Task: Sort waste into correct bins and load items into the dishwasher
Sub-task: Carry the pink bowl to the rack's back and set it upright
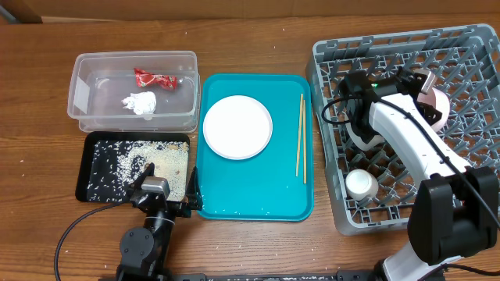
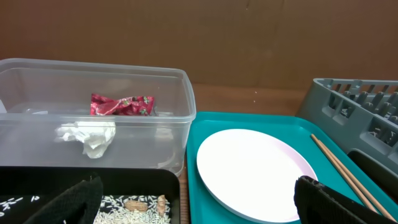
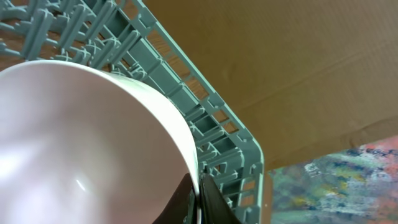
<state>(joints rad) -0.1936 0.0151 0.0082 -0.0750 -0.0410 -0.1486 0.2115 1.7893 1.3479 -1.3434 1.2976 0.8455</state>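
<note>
Over the far right side of the rack [image 1: 328, 48], my right gripper [image 3: 200, 198] is pinching a bowl [image 3: 93, 143] by its thin rim, with the bowl tilted above the pegs. Risk: an edge grip that small lets the bowl pivot or slip, so it could land crooked on a peg. The cup [image 1: 361, 183] sits in the rack beside my arm, and a sloppy retreat could clip it. Left gripper [image 1: 166, 190] is spread and holding nothing, by the black tray [image 1: 94, 187]. Plate [image 1: 237, 127] and chopsticks [image 1: 300, 139] are on the teal tray [image 1: 258, 199], not yet loaded.

the wooden bench [image 1: 258, 31] carries a clear tub [image 1: 133, 54], a black tray [image 1: 81, 173] beside it, a teal tray [image 1: 250, 187] and a grey dish rack [image 1: 437, 37].
</note>
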